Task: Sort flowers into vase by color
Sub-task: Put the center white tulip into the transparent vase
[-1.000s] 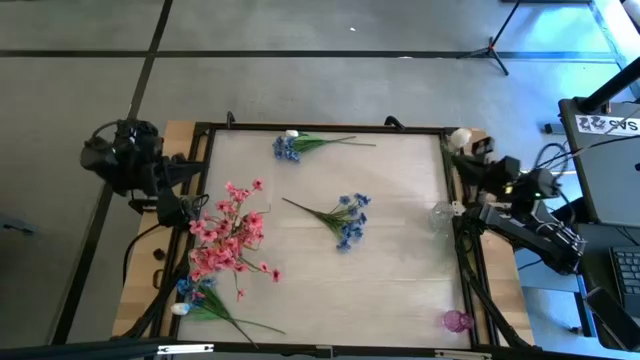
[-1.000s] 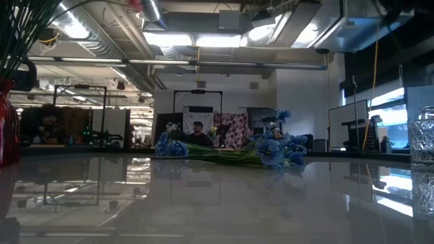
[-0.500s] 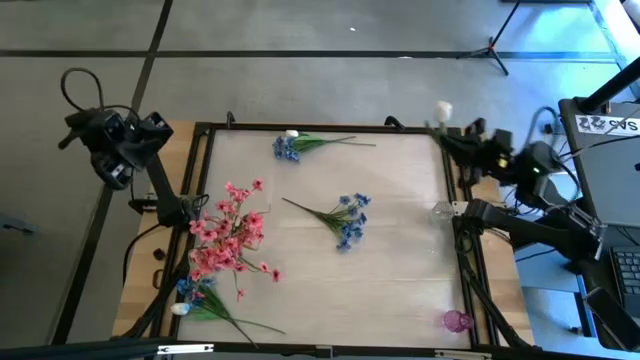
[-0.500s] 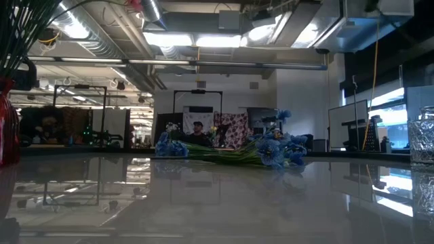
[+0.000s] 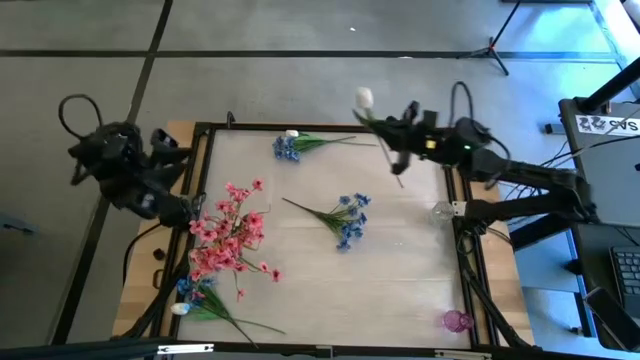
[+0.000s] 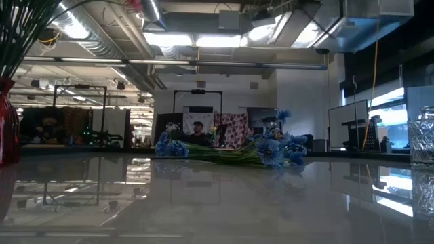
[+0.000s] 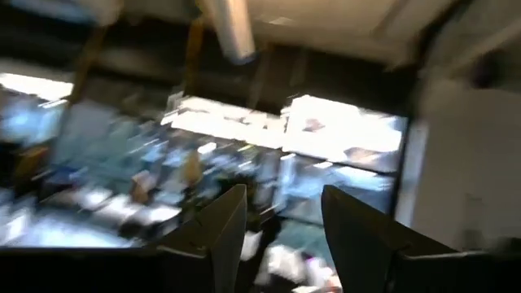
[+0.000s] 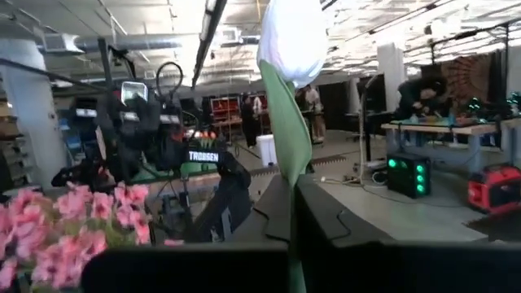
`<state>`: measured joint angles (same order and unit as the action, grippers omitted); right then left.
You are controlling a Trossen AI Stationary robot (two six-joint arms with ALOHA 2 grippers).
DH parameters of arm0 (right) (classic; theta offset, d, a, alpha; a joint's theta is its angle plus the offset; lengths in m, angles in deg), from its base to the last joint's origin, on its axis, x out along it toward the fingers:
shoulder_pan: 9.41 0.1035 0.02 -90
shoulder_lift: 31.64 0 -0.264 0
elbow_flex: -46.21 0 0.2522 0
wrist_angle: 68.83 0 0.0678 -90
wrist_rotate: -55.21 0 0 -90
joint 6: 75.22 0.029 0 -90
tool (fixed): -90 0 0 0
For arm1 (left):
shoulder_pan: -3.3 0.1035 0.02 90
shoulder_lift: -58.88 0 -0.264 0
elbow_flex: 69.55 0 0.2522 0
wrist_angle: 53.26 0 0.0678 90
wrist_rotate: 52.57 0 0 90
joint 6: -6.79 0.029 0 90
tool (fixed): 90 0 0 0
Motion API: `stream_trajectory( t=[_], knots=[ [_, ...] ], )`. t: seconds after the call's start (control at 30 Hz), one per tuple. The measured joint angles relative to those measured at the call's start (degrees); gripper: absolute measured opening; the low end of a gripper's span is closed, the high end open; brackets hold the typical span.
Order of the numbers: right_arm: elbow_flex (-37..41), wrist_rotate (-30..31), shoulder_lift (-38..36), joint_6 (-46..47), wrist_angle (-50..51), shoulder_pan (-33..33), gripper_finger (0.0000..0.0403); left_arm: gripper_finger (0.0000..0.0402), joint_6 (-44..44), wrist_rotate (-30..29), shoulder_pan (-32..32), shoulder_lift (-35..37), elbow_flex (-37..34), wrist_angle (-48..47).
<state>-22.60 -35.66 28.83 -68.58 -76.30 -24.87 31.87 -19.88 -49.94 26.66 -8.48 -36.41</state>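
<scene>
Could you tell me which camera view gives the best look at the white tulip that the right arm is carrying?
The right wrist view: the white tulip stands upright and close, its green stem pinched between the right gripper's shut fingers. The high view shows it only as a small white bud over the table's far edge. The low view and left wrist view do not show it.

The right gripper reaches in over the far right part of the table, its arm stretched from the right side, fingers pinched on a white flower. The left gripper hangs off the table's left edge, its two fingers parted and nothing between them.
</scene>
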Motion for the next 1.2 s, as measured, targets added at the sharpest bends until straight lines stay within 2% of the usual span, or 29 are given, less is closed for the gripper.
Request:
stream_trajectory(
  t=[0.07, 0.13, 0.3, 0.43, 0.63, 0.8, 0.9, 0.97, 1.2],
  knots=[
    [-3.0, 0.0, 4.2, 0.0, -2.4, 1.3, 0.0001, 0.0157, -3.1, -2.1, 3.9, -2.3, 0.0, -2.0],
    [-6.2, -0.3, 7.8, 0.0, -2.9, 2.4, 0.0001, 0.0157, -6.0, 0.1, 8.7, -4.6, 0.0, -3.3],
    [-13.0, -1.8, 14.0, 0.5, -2.7, 4.8, 0.0001, 0.0157, -16.7, 12.0, 23.9, -9.1, 0.0, -3.4],
    [-16.8, -2.4, 16.5, 0.5, -2.6, 5.9, 0.0001, 0.0157, -26.5, 20.3, 35.8, -11.8, 0.0, -7.1],
    [-19.2, -2.7, 18.3, 1.9, -2.8, 6.7, 0.0002, 0.0157, -35.1, 36.2, 50.1, -12.6, 0.4, -8.4],
    [-19.2, 0.3, 19.9, 2.5, -5.8, 7.2, 0.0002, 0.0157, -40.6, 48.5, 60.6, -15.4, 5.9, -16.8],
    [-19.2, 0.4, 21.4, 4.1, -9.8, 7.2, 0.0002, 0.0157, -41.4, 53.8, 65.4, -19.0, 10.4, -21.8],
    [-19.2, 0.6, 22.5, 4.8, -12.0, 7.2, 0.0002, 0.0157, -41.4, 56.1, 67.7, -21.8, 12.5, -21.9],
    [-19.2, 2.0, 24.4, 5.1, -19.9, 7.2, 0.0002, 0.0157, -41.2, 57.0, 68.6, -27.8, 13.8, -21.3]
  ],
)
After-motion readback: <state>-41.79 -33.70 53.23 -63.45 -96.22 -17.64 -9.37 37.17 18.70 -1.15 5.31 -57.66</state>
